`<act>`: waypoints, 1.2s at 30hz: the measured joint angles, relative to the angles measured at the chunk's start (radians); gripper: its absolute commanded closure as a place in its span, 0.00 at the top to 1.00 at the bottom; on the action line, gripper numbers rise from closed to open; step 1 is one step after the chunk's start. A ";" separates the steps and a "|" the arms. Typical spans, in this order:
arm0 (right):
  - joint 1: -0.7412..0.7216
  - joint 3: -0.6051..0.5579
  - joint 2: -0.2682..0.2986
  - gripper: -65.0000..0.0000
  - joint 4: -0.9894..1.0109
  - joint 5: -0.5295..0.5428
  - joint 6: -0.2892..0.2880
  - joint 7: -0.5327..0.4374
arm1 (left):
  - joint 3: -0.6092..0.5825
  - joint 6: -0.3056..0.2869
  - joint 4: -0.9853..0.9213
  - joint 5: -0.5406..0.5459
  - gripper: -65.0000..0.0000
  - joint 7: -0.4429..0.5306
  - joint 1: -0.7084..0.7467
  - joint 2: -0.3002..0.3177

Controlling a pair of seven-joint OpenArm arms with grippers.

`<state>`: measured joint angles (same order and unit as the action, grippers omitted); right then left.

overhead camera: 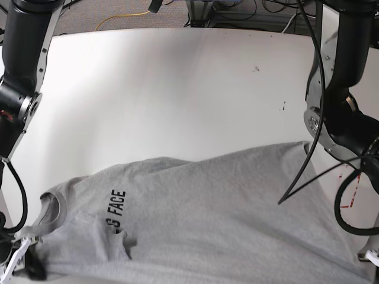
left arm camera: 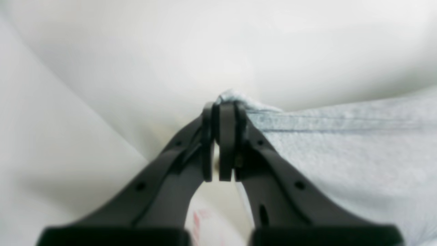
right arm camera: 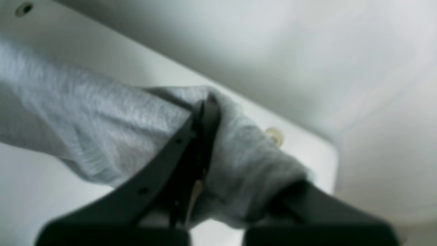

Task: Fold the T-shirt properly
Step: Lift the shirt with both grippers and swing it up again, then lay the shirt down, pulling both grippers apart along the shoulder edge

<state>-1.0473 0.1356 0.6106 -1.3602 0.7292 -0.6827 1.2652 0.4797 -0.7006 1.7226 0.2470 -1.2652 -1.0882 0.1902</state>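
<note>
My left gripper [left arm camera: 223,112] is pinched tight on a hemmed corner of the T-shirt [overhead camera: 225,213]. My right gripper [right arm camera: 205,112] is clamped on a bunched grey fold of it. The shirt is held spread in the air above the white table [overhead camera: 177,89], filling the near half from about 4 to 8 o'clock, lettering up. It looks light, soft and limp, so it will sag and slide; hems and corners give the firmest hold.

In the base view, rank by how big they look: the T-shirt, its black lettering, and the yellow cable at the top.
1. T-shirt, by far the largest, running out of frame.
2 and 3. Black lettering and yellow cable look alike; the cable is farther away, so unranked.
</note>
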 measured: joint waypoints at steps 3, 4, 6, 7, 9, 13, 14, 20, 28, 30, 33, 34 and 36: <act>-0.105 -0.058 0.017 0.00 -0.004 0.010 -0.002 -0.007 | 0.001 0.000 -0.056 -0.005 0.00 0.010 -0.122 0.020; -0.132 -0.074 0.019 0.00 -0.008 0.012 -0.011 -0.007 | -0.002 0.002 -0.069 -0.004 0.00 0.013 -0.149 0.027; -0.195 -0.105 0.026 0.00 -0.007 0.014 -0.017 0.011 | -0.001 0.001 -0.101 0.000 0.00 0.020 -0.192 0.041; -0.215 -0.104 0.027 0.00 -0.007 0.019 -0.018 0.015 | -0.001 0.001 -0.114 0.000 0.00 0.027 -0.200 0.045; -0.233 -0.103 0.038 0.00 -0.010 0.017 -0.017 0.018 | -0.001 0.001 -0.138 0.011 0.00 0.032 -0.199 0.049; -0.210 -0.102 0.052 0.00 -0.030 0.018 -0.017 0.028 | 0.003 0.000 -0.138 -0.008 0.00 -0.013 -0.161 0.038; -0.191 -0.099 0.052 0.00 -0.032 0.017 -0.017 0.028 | 0.003 0.001 -0.128 -0.008 0.00 -0.015 -0.151 0.038; 0.040 0.034 0.035 0.00 -0.044 0.019 -0.013 0.050 | 0.002 0.003 -0.039 0.017 0.00 0.001 0.005 0.038; 0.349 0.185 0.029 0.00 -0.114 0.086 -0.016 0.051 | 0.004 0.001 0.071 0.069 0.00 -0.051 0.279 0.031; 0.437 0.240 0.020 0.00 -0.130 0.100 -0.016 0.048 | 0.005 0.001 0.130 0.081 0.00 -0.053 0.355 0.032; 0.540 0.307 -0.005 0.00 -0.146 0.108 -0.013 0.051 | 0.003 0.003 0.175 0.084 0.00 -0.064 0.456 0.029; 0.568 0.315 -0.011 0.00 -0.150 0.111 -0.016 0.058 | 0.002 0.000 0.182 0.088 0.00 -0.074 0.489 0.028; 0.628 0.337 -0.021 0.00 -0.175 0.117 -0.015 0.055 | 0.002 0.003 0.208 0.085 0.00 -0.080 0.560 0.018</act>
<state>-0.4198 0.4725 0.5892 -1.5356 0.8467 -0.6979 1.3205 0.4816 -0.6975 1.9301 0.3321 -1.3453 -0.5285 0.2077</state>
